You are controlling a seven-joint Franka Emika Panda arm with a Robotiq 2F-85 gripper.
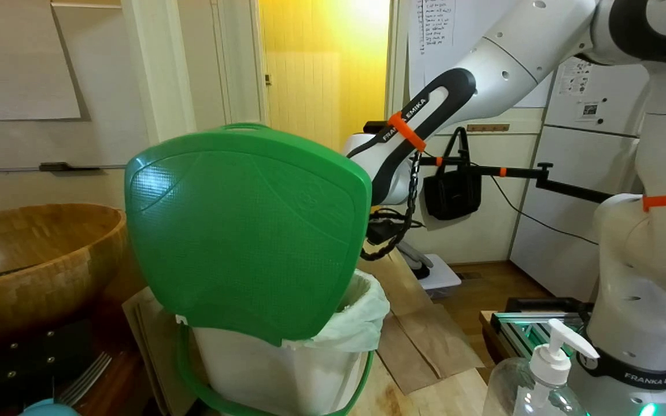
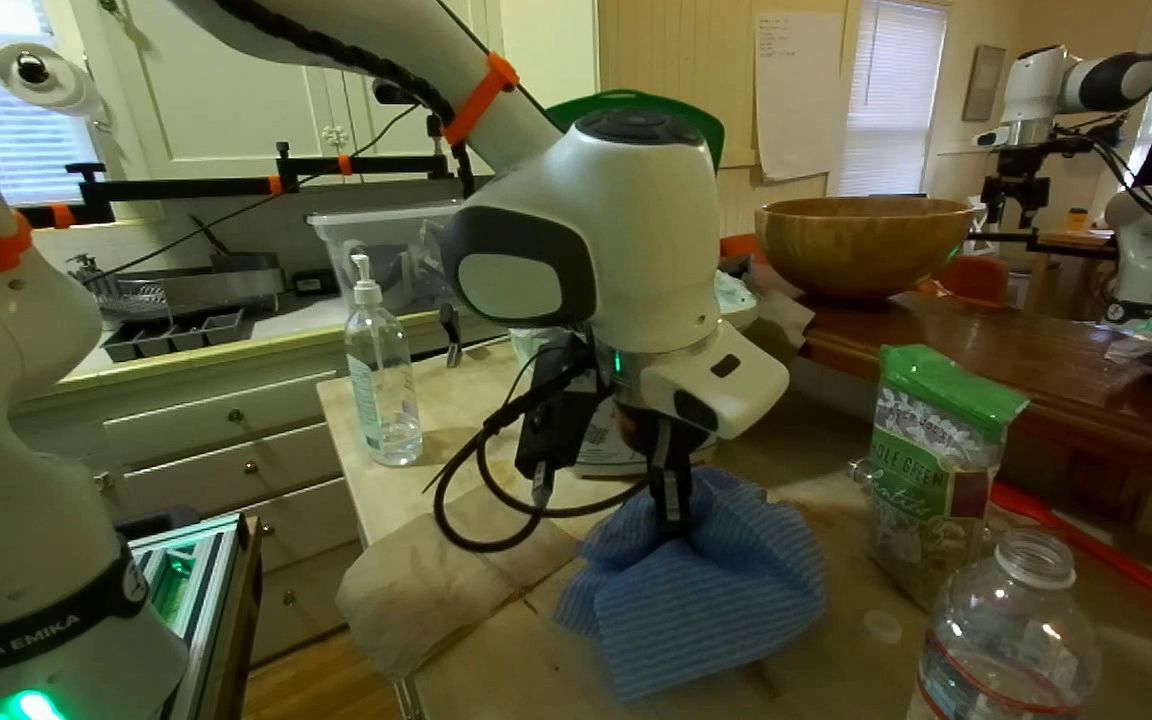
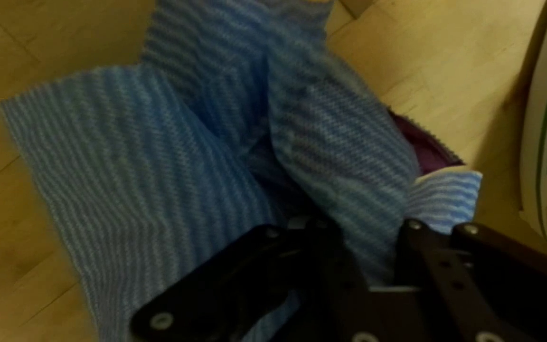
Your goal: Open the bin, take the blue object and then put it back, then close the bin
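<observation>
1. The gripper (image 3: 366, 230) has its jaws closed on a bunched fold of the cloth (image 3: 131, 180), which is blue, soft and striped; loose parts spread out on either side.
2. The cloth is outside the bin (image 1: 269, 370), low over the table (image 3: 392, 66); whether its underside touches the wood, I cannot tell.
3. The bin stands on the table, near the cloth but apart from it in the wrist view, where its side reads "ZERO WASTE PROGRAM".
4. The green lid (image 1: 246, 237) is raised and tilted, and the pale liner (image 1: 362, 312) folds over the rim.
5. The arm (image 2: 636, 230) hides most of the bin in an exterior view, with the lid's top edge showing behind it.
6. The wooden bowl (image 2: 866, 255) appears in both exterior views.
7. The pump bottle (image 2: 381, 385) stands upright on the table.
8. The green-topped bag (image 2: 936, 480) is upright beside the cloth, with the water bottle (image 2: 1011, 630) nearer the camera.
9. Brown paper (image 1: 425, 346) lies beside the bin.
</observation>
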